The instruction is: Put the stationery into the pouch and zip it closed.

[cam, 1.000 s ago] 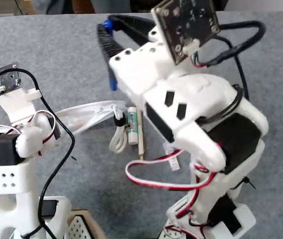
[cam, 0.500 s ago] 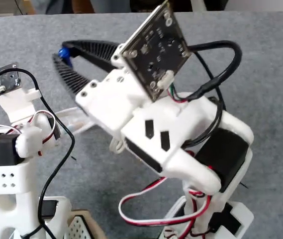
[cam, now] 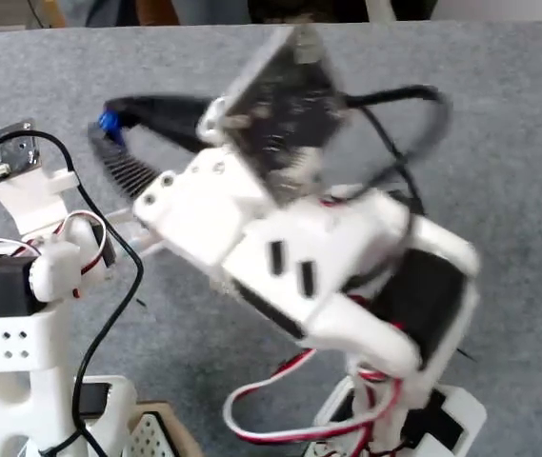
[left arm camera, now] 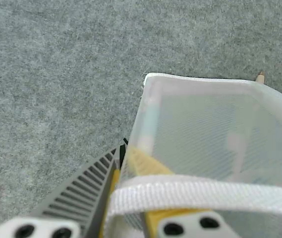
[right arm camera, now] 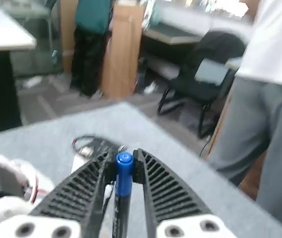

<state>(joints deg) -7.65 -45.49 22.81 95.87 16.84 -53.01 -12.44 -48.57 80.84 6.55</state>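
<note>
Right wrist view shows the right tool clenched on a blue plastic pen, which stands between its black ribbed fingers. In the high view this tool holds the pen raised over the grey felt surface, close to the left arm. The left tool is grasping the edge of a translucent white mesh pouch, which reaches out over the surface. A wooden pencil tip shows just beyond the far corner of the pouch.
</note>
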